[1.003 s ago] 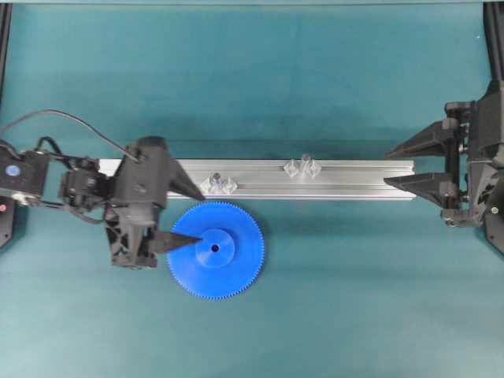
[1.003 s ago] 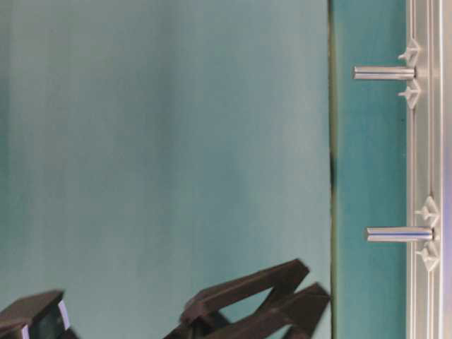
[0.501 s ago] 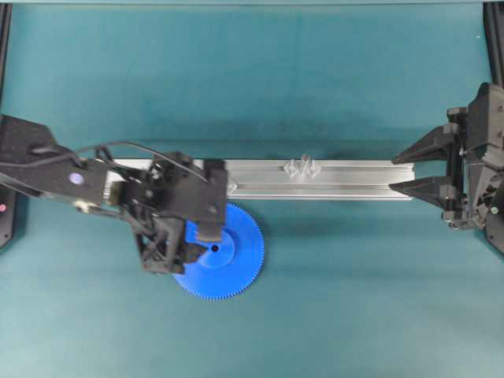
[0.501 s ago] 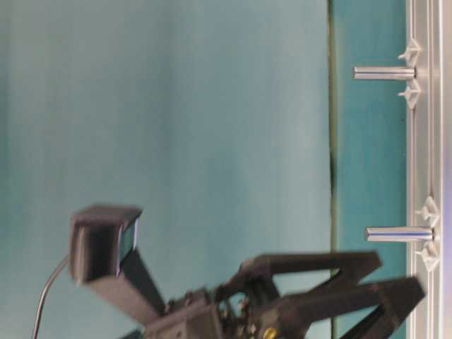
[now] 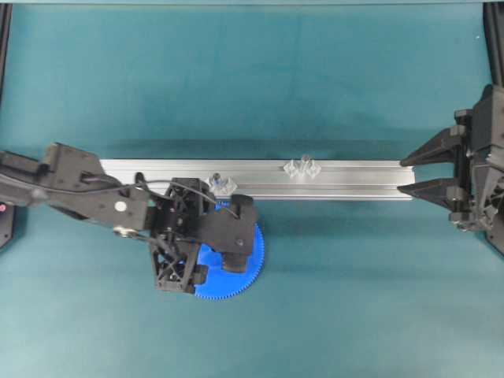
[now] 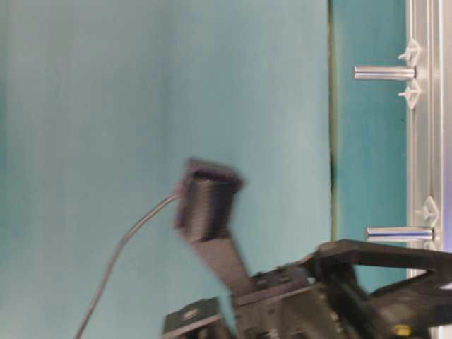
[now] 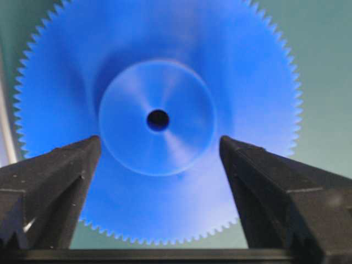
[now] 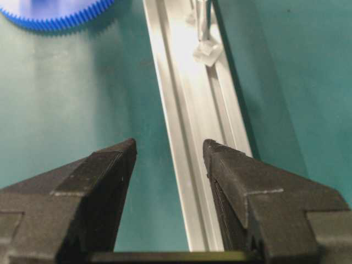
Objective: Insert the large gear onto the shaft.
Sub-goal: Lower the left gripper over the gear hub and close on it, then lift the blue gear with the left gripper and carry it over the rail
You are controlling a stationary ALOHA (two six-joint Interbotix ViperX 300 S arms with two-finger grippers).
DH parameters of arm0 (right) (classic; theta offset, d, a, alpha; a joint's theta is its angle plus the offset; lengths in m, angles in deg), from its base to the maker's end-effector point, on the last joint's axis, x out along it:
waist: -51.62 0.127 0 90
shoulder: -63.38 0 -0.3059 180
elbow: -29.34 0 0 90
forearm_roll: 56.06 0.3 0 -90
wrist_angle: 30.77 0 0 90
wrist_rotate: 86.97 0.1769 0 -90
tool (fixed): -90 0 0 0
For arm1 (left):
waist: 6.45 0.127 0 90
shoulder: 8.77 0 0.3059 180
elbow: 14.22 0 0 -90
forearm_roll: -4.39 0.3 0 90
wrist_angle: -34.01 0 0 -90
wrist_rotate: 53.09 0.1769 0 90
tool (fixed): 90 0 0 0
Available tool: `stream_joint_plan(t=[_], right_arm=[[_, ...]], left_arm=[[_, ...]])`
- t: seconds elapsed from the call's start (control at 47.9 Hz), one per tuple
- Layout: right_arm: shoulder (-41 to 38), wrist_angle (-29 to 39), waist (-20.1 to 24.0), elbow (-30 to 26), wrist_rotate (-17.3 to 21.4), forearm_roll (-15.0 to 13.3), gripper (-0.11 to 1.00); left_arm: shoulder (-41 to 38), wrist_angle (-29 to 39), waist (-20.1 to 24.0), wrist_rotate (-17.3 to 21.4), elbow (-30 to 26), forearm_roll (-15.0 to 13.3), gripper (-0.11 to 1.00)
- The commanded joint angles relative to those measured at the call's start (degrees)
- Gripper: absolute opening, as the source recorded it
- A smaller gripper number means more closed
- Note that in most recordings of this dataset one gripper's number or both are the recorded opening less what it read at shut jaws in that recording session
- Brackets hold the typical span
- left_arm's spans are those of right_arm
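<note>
Teal table (image 5: 331,299): aluminium rail (image 5: 346,179) across middle, large gear (image 5: 253,253) flat beside it.

No legible text, label or number anywhere.

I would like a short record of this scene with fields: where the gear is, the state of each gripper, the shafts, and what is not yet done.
gear: the large gear lies flat on the green table, beside the aluminium rail
left gripper: the left gripper is open above the gear, fingers on either side of the hub, not closed on it
right gripper: the right gripper is open, holding nothing, at the rail's right end
shafts: two pins stand on the rail, the left shaft and the right shaft
not done: gear not picked up, on no shaft
</note>
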Motion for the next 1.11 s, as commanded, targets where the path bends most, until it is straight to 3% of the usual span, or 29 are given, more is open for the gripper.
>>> stream_joint_plan(t=[0.0,0.418,0.794,1.087], right_arm=[[1.1,-0.2,0.1,-0.3,0.5,0.0,0.60],[7.0,3.1,0.1,1.6,0.6,0.0,0.60],[7.4,3.1,0.1,1.8,0.6,0.0,0.60],[7.4,2.9,0.0,1.9,0.6,0.0,0.60]], left_arm=[[-0.3,1.3,-0.2,-0.4,-2.3,0.0,0.92],[-1.6,2.3,-0.2,-0.8,-4.2,0.0,0.93],[-3.8,2.5,-0.2,-0.7,-6.2,0.1,0.93],[-5.1,6.8,0.0,-0.8,-6.3,0.4,0.93]])
